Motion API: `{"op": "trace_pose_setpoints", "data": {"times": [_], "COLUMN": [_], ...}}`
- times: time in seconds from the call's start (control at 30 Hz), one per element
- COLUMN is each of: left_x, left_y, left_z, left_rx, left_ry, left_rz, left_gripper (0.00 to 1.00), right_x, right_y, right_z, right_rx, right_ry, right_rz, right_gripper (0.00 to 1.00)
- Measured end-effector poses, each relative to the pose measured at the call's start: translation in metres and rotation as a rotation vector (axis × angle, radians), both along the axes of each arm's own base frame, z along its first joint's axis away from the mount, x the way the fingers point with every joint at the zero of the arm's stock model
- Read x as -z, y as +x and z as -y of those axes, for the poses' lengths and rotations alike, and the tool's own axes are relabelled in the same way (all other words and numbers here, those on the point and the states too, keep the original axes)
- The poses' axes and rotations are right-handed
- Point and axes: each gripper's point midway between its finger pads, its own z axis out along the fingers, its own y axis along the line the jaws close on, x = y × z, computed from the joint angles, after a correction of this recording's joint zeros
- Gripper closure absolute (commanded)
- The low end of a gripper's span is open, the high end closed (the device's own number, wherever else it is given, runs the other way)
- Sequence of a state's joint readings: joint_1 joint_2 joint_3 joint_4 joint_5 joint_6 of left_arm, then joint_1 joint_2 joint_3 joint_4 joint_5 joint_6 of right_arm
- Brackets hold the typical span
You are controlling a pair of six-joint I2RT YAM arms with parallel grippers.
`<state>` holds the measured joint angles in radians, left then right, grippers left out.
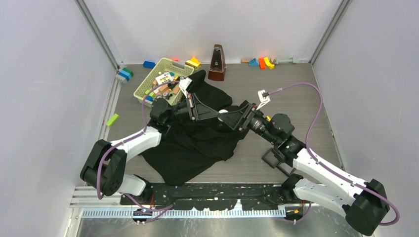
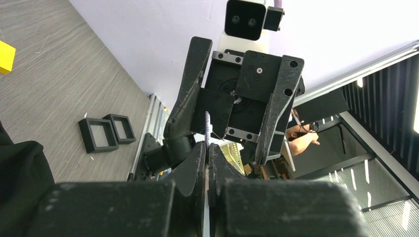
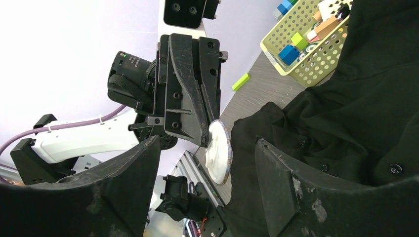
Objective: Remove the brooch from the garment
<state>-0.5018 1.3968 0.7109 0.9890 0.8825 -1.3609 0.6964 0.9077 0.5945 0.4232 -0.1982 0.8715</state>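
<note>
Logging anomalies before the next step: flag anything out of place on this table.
Pieces lie loose outside the pale-green perforated basket: a lime-green block far left, and coloured blocks at the back. The black garment lies crumpled rather than flat.

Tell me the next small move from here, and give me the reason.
Probably close the right gripper on the brooch. The left gripper is shut on the disc's edge, while the right gripper stands open with a jaw on either side, not gripping it. The disc is held high above the black fabric, already clear of it.
</note>
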Motion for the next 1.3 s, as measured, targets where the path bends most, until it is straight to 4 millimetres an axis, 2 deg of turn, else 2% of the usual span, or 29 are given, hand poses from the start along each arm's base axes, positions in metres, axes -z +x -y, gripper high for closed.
{"op": "trace_pose_setpoints", "data": {"times": [0.17, 0.23, 0.3, 0.4, 0.53, 0.7, 0.97, 1.3], "left_x": [0.003, 0.004, 0.004, 0.004, 0.004, 0.003, 0.003, 0.003], "left_y": [0.001, 0.002, 0.002, 0.002, 0.001, -0.002, -0.004, -0.002], "left_z": [0.001, 0.001, 0.001, 0.001, 0.001, 0.001, 0.0, -0.001], "left_rx": [-0.003, -0.004, -0.005, -0.005, 0.002, 0.013, 0.026, 0.021], "left_ry": [0.012, 0.016, 0.018, 0.019, 0.019, 0.02, 0.023, 0.024], "left_rz": [0.0, 0.004, 0.007, 0.009, 0.013, 0.019, 0.02, 0.016], "left_gripper": [1.0, 1.0, 1.0, 1.0, 1.0, 1.0, 1.0, 1.0], "right_x": [-0.002, -0.007, -0.012, -0.014, -0.013, -0.01, 0.003, 0.001], "right_y": [0.002, 0.002, 0.002, 0.004, 0.009, 0.011, 0.012, 0.009], "right_z": [0.004, 0.008, 0.011, 0.014, 0.017, 0.018, 0.009, 0.006], "right_rx": [0.021, 0.034, 0.049, 0.065, 0.085, 0.092, 0.054, 0.027], "right_ry": [0.007, 0.021, 0.036, 0.049, 0.06, 0.066, 0.044, 0.051], "right_rz": [-0.004, -0.001, 0.002, -0.003, -0.026, -0.048, -0.084, -0.083], "right_gripper": [0.26, 0.3, 0.37, 0.56, 0.69, 0.71, 0.71, 0.77]}}
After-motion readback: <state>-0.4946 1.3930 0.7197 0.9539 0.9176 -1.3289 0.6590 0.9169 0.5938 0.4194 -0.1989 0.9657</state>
